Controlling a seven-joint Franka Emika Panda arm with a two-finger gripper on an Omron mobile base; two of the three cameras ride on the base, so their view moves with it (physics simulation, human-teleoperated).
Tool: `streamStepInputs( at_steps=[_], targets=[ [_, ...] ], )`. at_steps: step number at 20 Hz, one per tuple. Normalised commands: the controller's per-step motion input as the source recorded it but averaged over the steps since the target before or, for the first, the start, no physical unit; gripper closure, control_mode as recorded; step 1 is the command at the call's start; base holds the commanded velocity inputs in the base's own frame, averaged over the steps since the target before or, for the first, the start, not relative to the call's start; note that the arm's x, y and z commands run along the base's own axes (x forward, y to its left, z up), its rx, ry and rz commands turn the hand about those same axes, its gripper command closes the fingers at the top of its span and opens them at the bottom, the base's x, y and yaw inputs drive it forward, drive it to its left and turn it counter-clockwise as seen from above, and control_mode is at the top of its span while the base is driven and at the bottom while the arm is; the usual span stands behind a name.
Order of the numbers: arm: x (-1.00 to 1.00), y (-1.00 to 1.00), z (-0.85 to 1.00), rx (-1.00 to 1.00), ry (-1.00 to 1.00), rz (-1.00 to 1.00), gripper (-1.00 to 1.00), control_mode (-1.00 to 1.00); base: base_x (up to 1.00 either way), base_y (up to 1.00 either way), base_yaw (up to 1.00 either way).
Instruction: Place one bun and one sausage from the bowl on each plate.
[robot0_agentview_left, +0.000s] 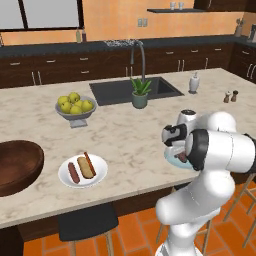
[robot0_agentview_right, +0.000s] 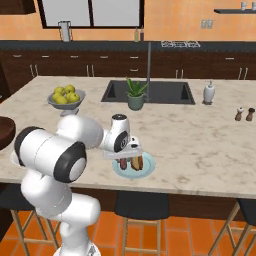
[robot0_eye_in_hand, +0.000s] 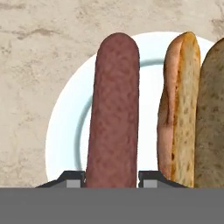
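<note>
One marble table carries everything. One dark wooden bowl sits at its left end. Two plates lie along the near edge to the right of the bowl: a white plate just beside it, holding one bun and one sausage side by side with their long axes running away from the near edge, and a pale blue plate well to the right. On the blue plate one split bun lies beside one sausage, parallel, apart, both pointing straight ahead of the pincer, whose tips pinch the sausage's near end.
</note>
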Motion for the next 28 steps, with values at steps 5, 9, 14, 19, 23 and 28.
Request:
streamStepInputs(
  at_steps=[5, 9, 14, 19, 23, 28],
  targets=[
    [0.13, -0.01, -0.32, 0.00, -0.04, 0.00, 1.00, -1.00, 0.00, 0.00, 0.00],
    [0.01, 0.00, -0.17, 0.00, 0.00, 0.00, -1.00, -1.00, 0.00, 0.00, 0.00],
    [0.00, 0.00, 0.01, 0.00, -0.06, 0.00, -1.00, -1.00, 0.00, 0.00, 0.00],
    [0.00, 0.01, 0.23, -0.03, -0.04, -0.01, -1.00, -1.00, 0.00, 0.00, 0.00],
    [-0.04, 0.06, 0.29, -0.01, -0.01, -0.02, -1.00, -1.00, 0.00, 0.00, 0.00],
    [-0.39, 0.08, 0.66, 0.01, -0.03, 0.01, -1.00, -1.00, 0.00, 0.00, 0.00]
  ],
)
